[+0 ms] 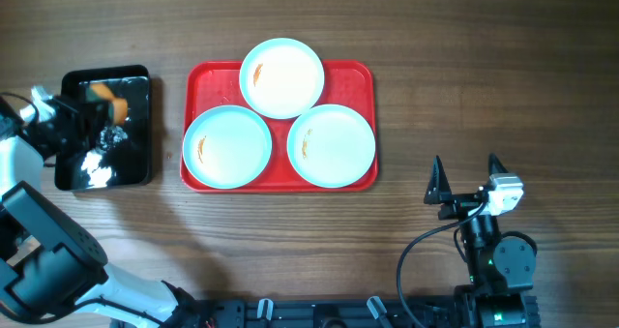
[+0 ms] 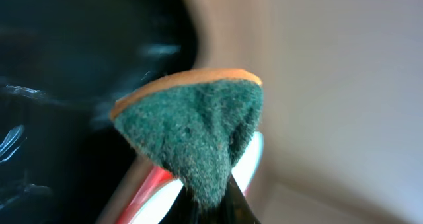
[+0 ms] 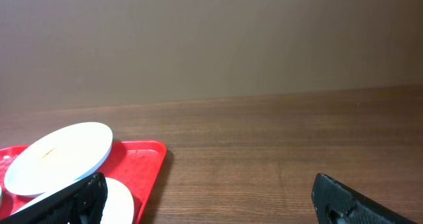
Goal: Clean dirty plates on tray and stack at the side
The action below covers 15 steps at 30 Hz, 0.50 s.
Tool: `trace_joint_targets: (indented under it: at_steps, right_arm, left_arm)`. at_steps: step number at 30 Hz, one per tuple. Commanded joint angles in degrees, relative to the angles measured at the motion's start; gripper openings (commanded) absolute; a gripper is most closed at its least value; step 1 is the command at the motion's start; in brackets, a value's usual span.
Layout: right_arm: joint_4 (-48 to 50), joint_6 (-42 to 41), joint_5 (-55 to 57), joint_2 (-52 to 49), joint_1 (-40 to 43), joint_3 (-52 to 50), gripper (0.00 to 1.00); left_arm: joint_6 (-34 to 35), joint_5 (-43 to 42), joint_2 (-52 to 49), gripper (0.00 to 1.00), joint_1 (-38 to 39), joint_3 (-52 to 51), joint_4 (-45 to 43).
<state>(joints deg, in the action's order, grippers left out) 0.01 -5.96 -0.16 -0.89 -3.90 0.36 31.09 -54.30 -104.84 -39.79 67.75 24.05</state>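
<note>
At the upper left of the overhead frame, the left pincer (image 1: 95, 120) hangs over a black tray (image 1: 140, 159). It is clamped on a sponge (image 2: 192, 128) whose green scouring face is edged in orange. In the middle sits the red tray (image 1: 350, 76) carrying three plates (image 1: 281, 78). One lies at the top edge, overlapping the two side by side below it, and each has an orange smear on its left. At the lower right, the right pincer (image 1: 466, 181) has its fingers spread wide, holding nothing, over the wooden surface (image 1: 484, 67), well apart from the red tray.
</note>
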Motion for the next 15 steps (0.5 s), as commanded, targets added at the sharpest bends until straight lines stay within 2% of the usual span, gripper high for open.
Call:
trace_joint_targets:
  at_steps: [1, 3, 5, 15]
  right_arm:
    - [0.28, -0.44, -0.46, 0.28, 0.22, -0.07, 1.00]
    - [0.28, -0.44, -0.46, 0.28, 0.22, -0.07, 1.00]
    - [0.28, -0.44, -0.46, 0.28, 0.22, -0.07, 1.00]
    - [0.28, -0.46, -0.46, 0.28, 0.22, -0.07, 1.00]
  left_arm:
    - [19.98, -23.17, -0.28, 0.04, 0.04, 0.50, -12.52]
    - [27.98, -25.66, -0.20, 0.04, 0.04, 0.50, -19.28]
    - [31.17, -26.56, -0.17, 0.04, 0.04, 0.50, -23.63]
    - [28.92, -25.11, -0.17, 0.04, 0.04, 0.50, -25.16]
